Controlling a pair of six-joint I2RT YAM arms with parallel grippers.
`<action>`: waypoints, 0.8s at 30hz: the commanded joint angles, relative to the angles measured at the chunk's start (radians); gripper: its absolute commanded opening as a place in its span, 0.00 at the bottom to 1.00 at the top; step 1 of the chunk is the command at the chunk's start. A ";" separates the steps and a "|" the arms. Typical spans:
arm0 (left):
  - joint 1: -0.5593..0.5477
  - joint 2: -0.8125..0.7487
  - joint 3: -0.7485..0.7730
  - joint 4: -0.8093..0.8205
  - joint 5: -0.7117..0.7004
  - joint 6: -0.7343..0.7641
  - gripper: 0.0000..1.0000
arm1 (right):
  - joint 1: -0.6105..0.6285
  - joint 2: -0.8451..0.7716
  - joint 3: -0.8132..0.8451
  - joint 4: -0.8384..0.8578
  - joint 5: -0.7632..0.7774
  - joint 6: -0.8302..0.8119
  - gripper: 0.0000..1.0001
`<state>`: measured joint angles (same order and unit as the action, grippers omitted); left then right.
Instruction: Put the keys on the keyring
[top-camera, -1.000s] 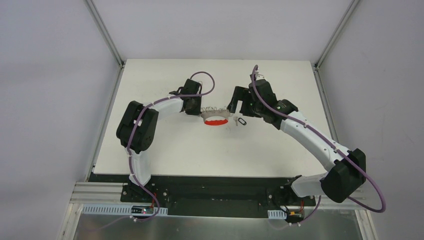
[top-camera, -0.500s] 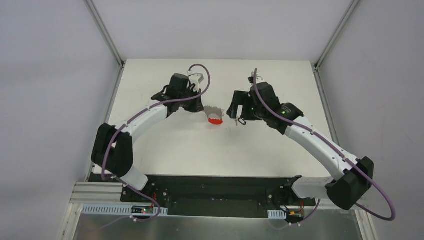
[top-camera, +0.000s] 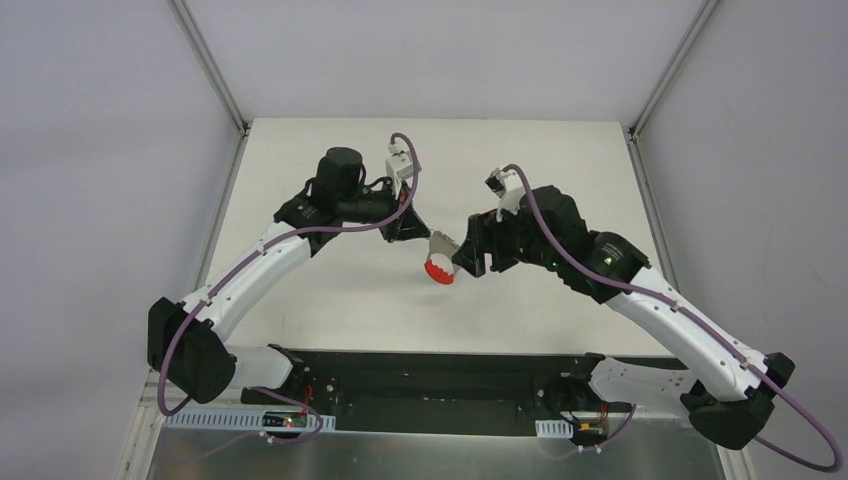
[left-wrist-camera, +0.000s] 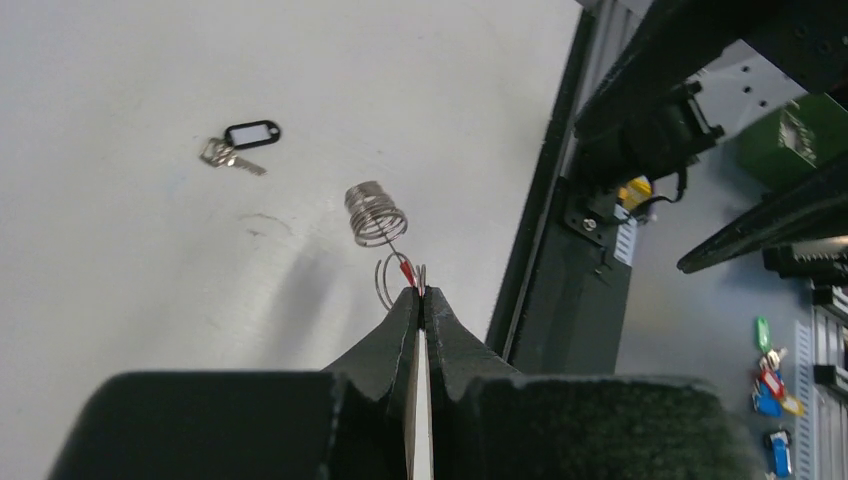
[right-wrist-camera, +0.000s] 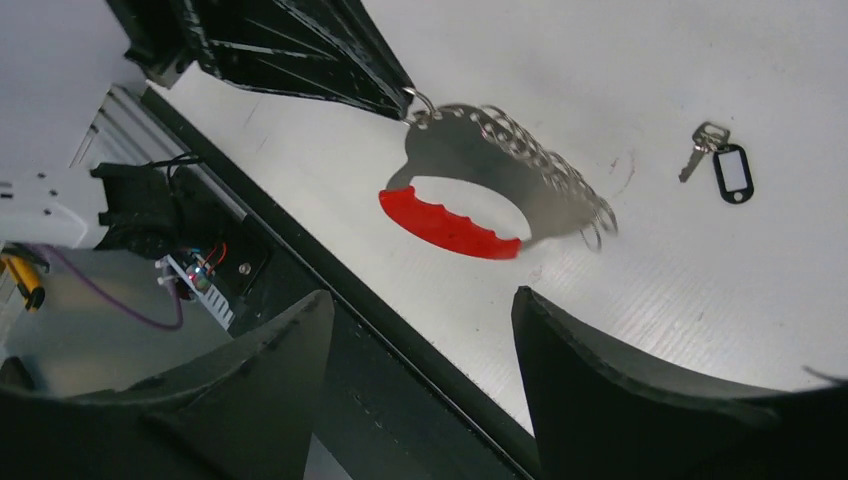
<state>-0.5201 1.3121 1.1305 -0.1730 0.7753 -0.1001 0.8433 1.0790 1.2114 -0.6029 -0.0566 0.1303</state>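
Note:
My left gripper (top-camera: 417, 229) is shut on one end of the keyring (right-wrist-camera: 487, 152), a silver plate with a row of wire loops and a red crescent grip (right-wrist-camera: 447, 225). The keyring (top-camera: 439, 262) hangs tilted above the table. In the left wrist view its wire coil (left-wrist-camera: 375, 212) shows just past my shut left gripper (left-wrist-camera: 420, 294). The keys (right-wrist-camera: 703, 141) lie flat on the table with their black oval tag (right-wrist-camera: 733, 173), also seen as keys (left-wrist-camera: 228, 155) in the left wrist view. My right gripper (right-wrist-camera: 420, 300) is open and empty, just short of the red grip. The right arm hides the keys in the top view.
The white table (top-camera: 330, 290) ends in a black front rail (top-camera: 420, 365) where both arm bases stand. The table edge and rail (right-wrist-camera: 330, 270) pass on the near side of my right gripper. Cables and electronics (right-wrist-camera: 195, 265) sit below that edge.
The left arm has lifted the keyring off the table and swung it toward the near edge. The right arm has followed, leaving the keys behind, and its jaws have narrowed a little.

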 joint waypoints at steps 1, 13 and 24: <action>-0.034 -0.067 -0.001 0.021 0.188 0.046 0.00 | 0.038 -0.059 0.054 -0.020 -0.077 -0.097 0.67; -0.114 -0.141 -0.039 0.226 0.312 -0.057 0.00 | 0.106 -0.120 0.063 0.011 -0.200 -0.186 0.46; -0.136 -0.223 -0.118 0.464 0.350 -0.215 0.00 | 0.118 -0.192 0.018 0.120 -0.259 -0.221 0.40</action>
<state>-0.6426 1.1309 1.0260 0.1257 1.0706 -0.2451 0.9546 0.9230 1.2308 -0.5667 -0.2729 -0.0589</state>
